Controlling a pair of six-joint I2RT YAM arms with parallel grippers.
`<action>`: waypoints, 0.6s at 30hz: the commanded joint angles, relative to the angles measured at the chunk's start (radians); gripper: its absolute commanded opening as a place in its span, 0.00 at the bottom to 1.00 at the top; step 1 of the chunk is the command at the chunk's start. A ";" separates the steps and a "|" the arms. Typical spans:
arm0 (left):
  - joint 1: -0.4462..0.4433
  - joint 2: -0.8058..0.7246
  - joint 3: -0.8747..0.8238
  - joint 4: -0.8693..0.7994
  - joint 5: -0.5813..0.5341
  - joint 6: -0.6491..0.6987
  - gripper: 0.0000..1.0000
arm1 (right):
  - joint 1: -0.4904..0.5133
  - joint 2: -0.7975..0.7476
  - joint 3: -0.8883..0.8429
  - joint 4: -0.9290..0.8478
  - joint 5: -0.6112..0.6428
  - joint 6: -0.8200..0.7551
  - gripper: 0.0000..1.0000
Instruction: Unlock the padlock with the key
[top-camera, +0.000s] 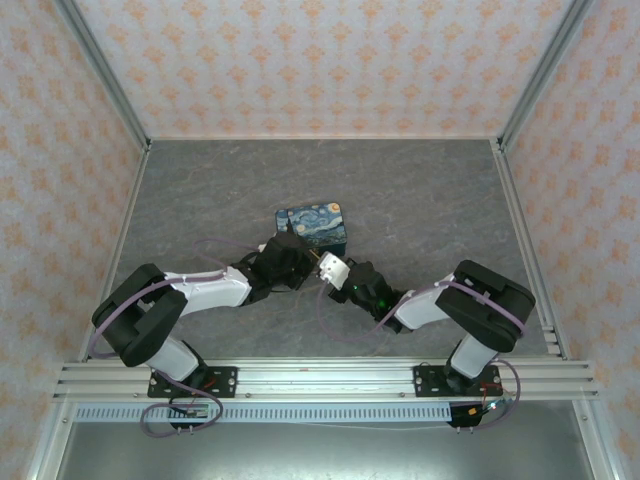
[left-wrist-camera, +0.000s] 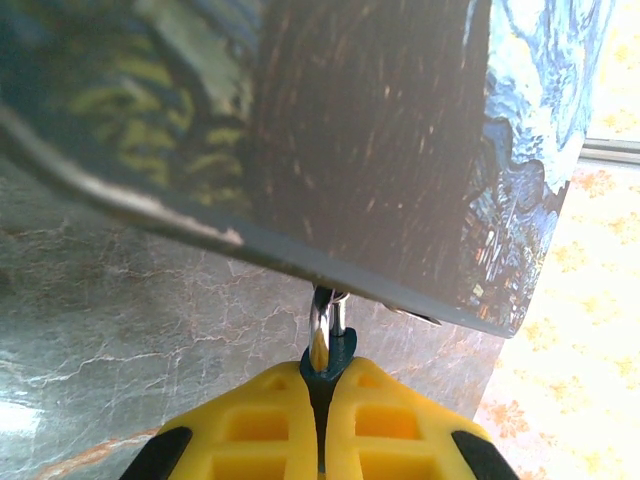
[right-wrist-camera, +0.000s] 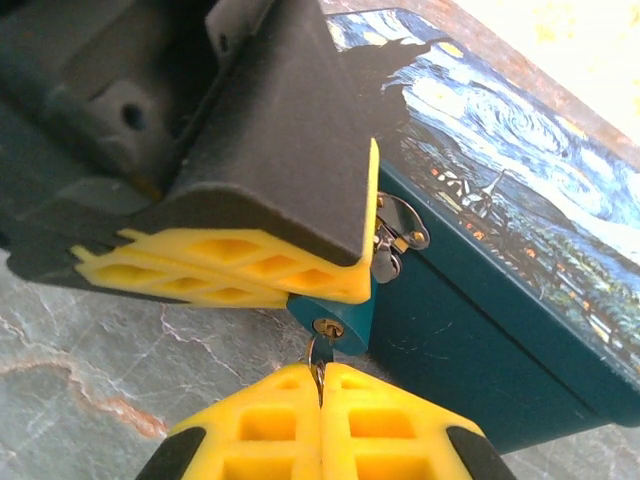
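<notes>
Cataloguing item: padlock (right-wrist-camera: 336, 322), tiny teal-blue body with a brass-ringed keyhole and a greyish shackle (left-wrist-camera: 322, 325). It is hanging at the latch of the painted tin (right-wrist-camera: 480, 300), near the middle of the surface (right-wrist-camera: 110, 350). Your left end effector (left-wrist-camera: 322, 388) is clenching its body. Your right end effector (right-wrist-camera: 320, 388) is pinching the key (right-wrist-camera: 320, 355), which is sitting in the keyhole. Handling, as judged: light, rigid, probably slick. You are best gripping across the flat sides, bracing it against the key's twist.
</notes>
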 joint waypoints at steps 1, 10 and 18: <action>-0.008 -0.012 0.030 0.028 0.027 -0.007 0.00 | 0.001 -0.029 0.048 0.015 0.003 0.153 0.00; -0.008 -0.005 0.026 0.034 0.027 -0.006 0.00 | -0.026 0.005 0.058 0.093 -0.093 0.443 0.00; -0.009 0.012 0.019 0.036 0.018 0.008 0.13 | -0.025 0.019 0.063 0.054 -0.118 0.496 0.00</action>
